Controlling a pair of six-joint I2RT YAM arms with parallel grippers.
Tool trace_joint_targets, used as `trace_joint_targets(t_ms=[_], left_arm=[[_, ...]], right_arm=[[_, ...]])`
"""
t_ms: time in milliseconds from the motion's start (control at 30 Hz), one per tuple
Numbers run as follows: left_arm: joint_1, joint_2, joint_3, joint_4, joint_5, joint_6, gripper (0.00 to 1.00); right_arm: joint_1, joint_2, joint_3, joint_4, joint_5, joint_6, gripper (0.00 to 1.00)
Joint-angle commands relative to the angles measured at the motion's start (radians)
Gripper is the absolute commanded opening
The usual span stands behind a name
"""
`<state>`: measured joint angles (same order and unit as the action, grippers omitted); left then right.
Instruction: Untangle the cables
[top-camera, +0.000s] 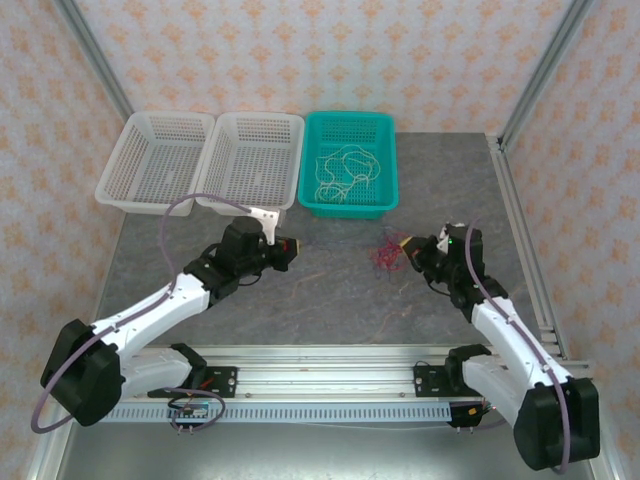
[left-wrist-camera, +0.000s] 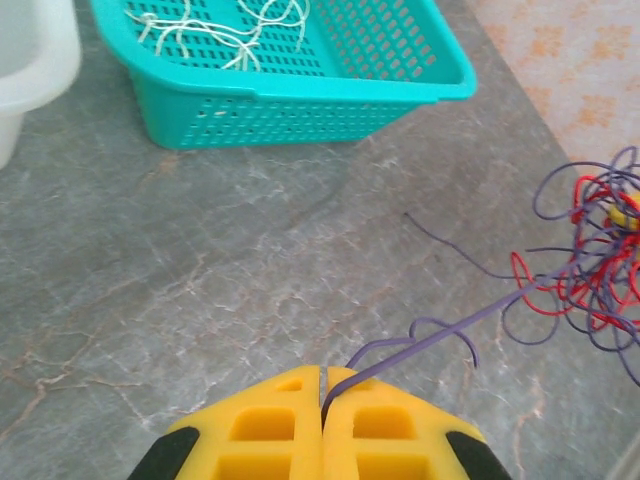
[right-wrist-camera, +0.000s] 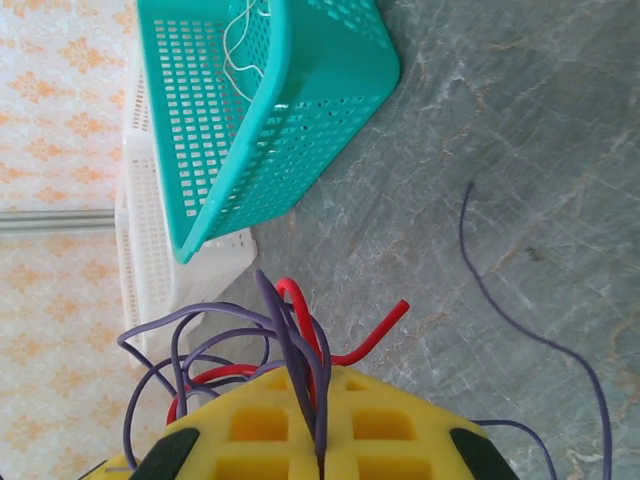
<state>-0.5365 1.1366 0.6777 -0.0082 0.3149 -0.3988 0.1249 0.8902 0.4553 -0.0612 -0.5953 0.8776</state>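
My left gripper (left-wrist-camera: 324, 385) is shut on one strand of the dark purple cable (left-wrist-camera: 430, 345). That strand runs right, a little above the table, to a tangle of purple and red cable (left-wrist-camera: 590, 270). In the top view the tangle (top-camera: 385, 255) sits at the tips of my right gripper (top-camera: 408, 245), with my left gripper (top-camera: 292, 250) well to its left. My right gripper (right-wrist-camera: 320, 455) is shut on purple loops (right-wrist-camera: 285, 340) and the red cable (right-wrist-camera: 365, 340), whose free end sticks out to the right. The cream-white cable (top-camera: 345, 170) lies coiled in the teal basket (top-camera: 350, 208).
Two white baskets (top-camera: 155, 160) (top-camera: 250, 155) stand left of the teal one along the table's back. A loose purple tail (right-wrist-camera: 520, 320) trails across the grey table. Metal frame posts (top-camera: 545, 70) rise at the back corners, and a rail (top-camera: 320, 385) runs along the near edge.
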Motion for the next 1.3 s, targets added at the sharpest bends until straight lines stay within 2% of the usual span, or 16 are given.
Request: trace_joint_targets(t_ms=[0,167,267,333,433,500,567,667,733,867,933,1067,1267], left_arm=[[0.114,-0.066,-0.015,-0.118,-0.224,-0.003,0.0],[0.21,-0.124,-0.024,-0.159,-0.186,-0.004,0.0],[0.241,-0.141,-0.026,-0.18,-0.16,-0.005,0.0],[0.242,-0.14,-0.037,-0.169,-0.132,-0.009,0.0],[0.238,-0.12,-0.099,-0.006,0.047,-0.02,0.0],[0.204,-0.091,-0.134,0.147,0.169,-0.037,0.0],[0.104,-0.062,-0.12,0.185,0.17,0.03,0.01],[-0.042,0.017,-0.048,0.176,0.15,0.135,0.15],[-0.058,0.107,-0.026,0.264,0.225,0.085,0.22],[-0.072,0.301,0.04,0.478,0.369,-0.115,0.38],[-0.096,0.38,0.085,0.539,0.416,-0.213,0.39],[-0.133,0.485,0.108,0.713,0.435,-0.37,0.38],[-0.158,0.582,0.126,0.841,0.465,-0.474,0.33]], right_arm=[[-0.145,-0.009,-0.041,-0.141,0.221,-0.019,0.0],[-0.231,-0.011,-0.033,-0.197,0.248,-0.077,0.0],[-0.242,-0.005,-0.021,-0.23,0.286,-0.122,0.0],[-0.241,0.009,-0.04,-0.166,0.207,-0.132,0.0],[-0.231,0.061,-0.086,0.036,-0.042,-0.127,0.0],[-0.209,0.102,-0.066,0.082,-0.149,-0.161,0.0],[-0.172,0.121,-0.026,0.059,-0.19,-0.212,0.0],[-0.106,0.117,0.045,-0.01,-0.204,-0.296,0.0],[-0.071,0.115,0.086,-0.045,-0.202,-0.331,0.0],[-0.03,0.116,0.117,-0.051,-0.205,-0.335,0.0],[-0.021,0.115,0.117,-0.054,-0.191,-0.332,0.0],[-0.012,0.112,0.103,-0.043,-0.176,-0.317,0.0],[-0.005,0.103,0.086,-0.028,-0.159,-0.296,0.0]])
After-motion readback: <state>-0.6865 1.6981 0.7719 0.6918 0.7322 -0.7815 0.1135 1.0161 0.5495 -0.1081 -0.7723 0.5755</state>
